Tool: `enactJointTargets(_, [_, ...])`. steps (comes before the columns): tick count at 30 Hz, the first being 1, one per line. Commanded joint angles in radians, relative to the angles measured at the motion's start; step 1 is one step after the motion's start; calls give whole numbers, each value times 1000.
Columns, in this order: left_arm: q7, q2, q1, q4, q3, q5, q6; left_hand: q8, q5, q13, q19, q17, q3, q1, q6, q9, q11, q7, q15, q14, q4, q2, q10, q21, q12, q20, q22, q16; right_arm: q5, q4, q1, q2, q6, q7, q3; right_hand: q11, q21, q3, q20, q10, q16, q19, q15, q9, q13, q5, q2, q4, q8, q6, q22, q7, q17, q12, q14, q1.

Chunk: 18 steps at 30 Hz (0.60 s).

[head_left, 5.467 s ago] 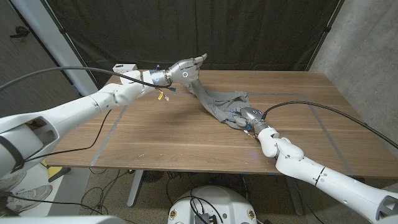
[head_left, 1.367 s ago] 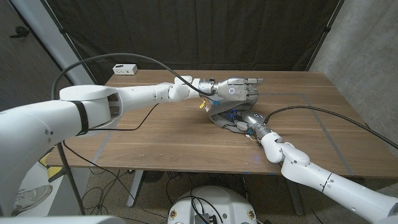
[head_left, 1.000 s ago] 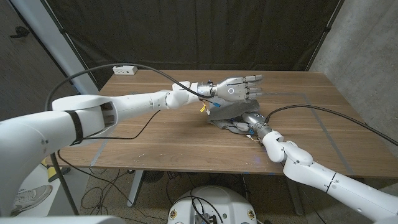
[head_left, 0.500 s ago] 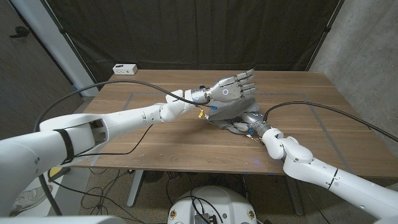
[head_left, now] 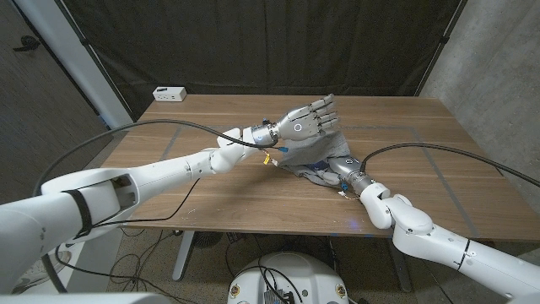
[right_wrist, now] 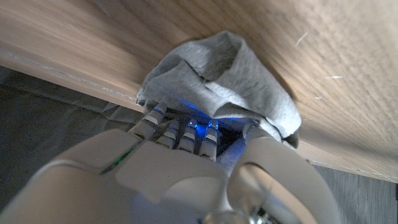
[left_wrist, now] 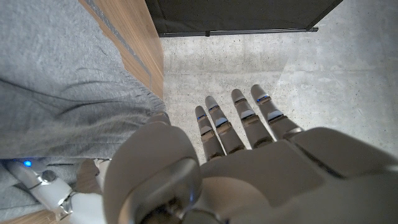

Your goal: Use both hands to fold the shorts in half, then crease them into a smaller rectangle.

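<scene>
1. Dark curtains hang behind the wooden table (head_left: 211, 181), with a concrete wall to the robot's right and a small white box (head_left: 170, 93) at the table's far left corner.
2. Near the table's middle, the grey shorts (head_left: 308, 154) lie bunched in a compact heap, partly folded over on themselves.
3. From the lower left of the head view, the left arm stretches long and nearly straight across the table, a black cable looping above it.
4. At its end the left hand (head_left: 305, 123) hovers above the shorts, tilted upward, fingers extended side by side and holding nothing; the left wrist view shows those fingers (left_wrist: 214, 127) straight, pointing off past the table's edge toward the concrete wall, with grey cloth beside them.
5. The right arm comes in from the lower right, forearm angled toward the heap.
6. The right hand (head_left: 333, 166) is buried at the near-right edge of the shorts; in the right wrist view its fingers (right_wrist: 180, 134) curl into a fold of the cloth, gripping it, blue lights glowing on them.
</scene>
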<state>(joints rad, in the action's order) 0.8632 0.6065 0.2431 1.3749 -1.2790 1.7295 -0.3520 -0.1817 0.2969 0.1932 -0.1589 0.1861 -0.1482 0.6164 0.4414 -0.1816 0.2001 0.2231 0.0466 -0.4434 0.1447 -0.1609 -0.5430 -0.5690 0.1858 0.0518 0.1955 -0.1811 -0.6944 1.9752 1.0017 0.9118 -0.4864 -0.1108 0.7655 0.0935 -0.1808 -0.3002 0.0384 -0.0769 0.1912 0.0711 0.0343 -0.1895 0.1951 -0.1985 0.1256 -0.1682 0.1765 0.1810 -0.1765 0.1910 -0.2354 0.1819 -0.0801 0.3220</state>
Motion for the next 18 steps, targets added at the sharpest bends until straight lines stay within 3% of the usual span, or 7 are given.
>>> enactJointTargets(1, [7,11,49,8,44,13,5,-8,9,3,1,1,-11,4,4,-2,2,0,170,2,-1,-10,-3,7,10,3,1,-3,-41,56,38,46,4,42,-50,0,0,52,20,19,-2,-41,44,-2,-1,-17,-47,-5,2,-32,-1,3,10,6,-27,-71])
enactJointTargets(3, [3,12,53,11,47,15,3,-8,9,3,1,1,-12,4,5,-2,3,0,170,2,-1,-11,-3,7,10,2,1,-4,-49,59,48,51,1,37,-57,-2,0,63,25,23,-1,-47,43,-2,-1,-19,-54,-6,3,-36,-1,2,11,6,-28,-87])
enactJointTargets(4, [4,12,54,11,49,15,4,-8,9,3,0,1,-12,4,5,-2,3,0,170,2,-1,-11,-3,6,10,1,1,-4,-61,72,43,56,-21,81,-53,-5,-7,73,28,23,3,-37,42,-2,-1,-22,-59,-8,5,-37,-1,1,13,7,-22,-103])
enactJointTargets(7, [7,14,59,16,53,16,5,-8,8,3,1,1,-13,3,5,-2,3,0,171,2,-2,-11,-3,7,10,2,1,-4,-51,83,71,64,-34,71,-73,-8,-23,94,26,11,19,3,44,-2,-1,-33,-61,-8,9,-41,-1,-3,19,14,15,-144])
enactJointTargets(9, [4,16,62,21,55,18,6,-9,8,3,1,1,-15,3,6,-2,3,0,171,3,-2,-12,-3,7,10,3,1,-4,-77,99,79,70,-70,97,-71,-13,-25,96,24,3,20,10,45,-2,-2,-36,-58,-6,11,-37,0,-8,21,17,20,-150])
enactJointTargets(18, [11,10,71,24,61,25,3,-9,8,3,1,1,-18,3,8,-2,3,0,171,3,-3,-13,-6,7,12,3,1,-4,-69,173,176,127,-133,65,-134,-18,-27,94,20,-16,21,23,47,-1,-2,-48,-45,4,22,-9,0,-15,30,23,34,-152])
